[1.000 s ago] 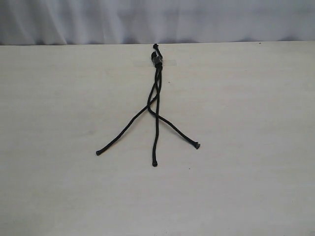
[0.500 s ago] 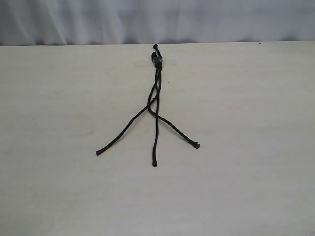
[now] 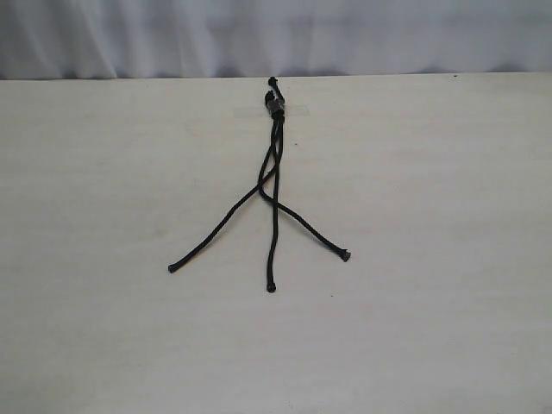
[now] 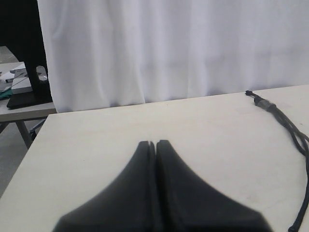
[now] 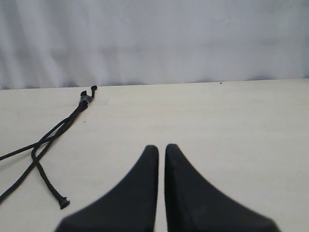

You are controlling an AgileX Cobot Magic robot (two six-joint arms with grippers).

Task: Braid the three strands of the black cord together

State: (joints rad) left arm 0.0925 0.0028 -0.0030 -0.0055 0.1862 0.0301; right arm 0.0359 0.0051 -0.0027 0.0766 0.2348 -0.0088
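The black cord (image 3: 275,104) lies on the pale table (image 3: 431,259), its knotted end taped down near the far edge. Below the knot the three strands cross loosely, then fan apart: the left strand (image 3: 211,233), the middle strand (image 3: 273,250) and the right strand (image 3: 310,231), each ending in a small knob. Neither gripper shows in the exterior view. My left gripper (image 4: 155,143) is shut and empty, with the cord (image 4: 282,116) well off to its side. My right gripper (image 5: 161,147) is shut with only a sliver between the fingers, holding nothing; the cord (image 5: 63,128) lies apart from it.
A white curtain (image 3: 276,34) hangs behind the table's far edge. In the left wrist view a second table (image 4: 21,94) with some items stands beyond the table's side edge.
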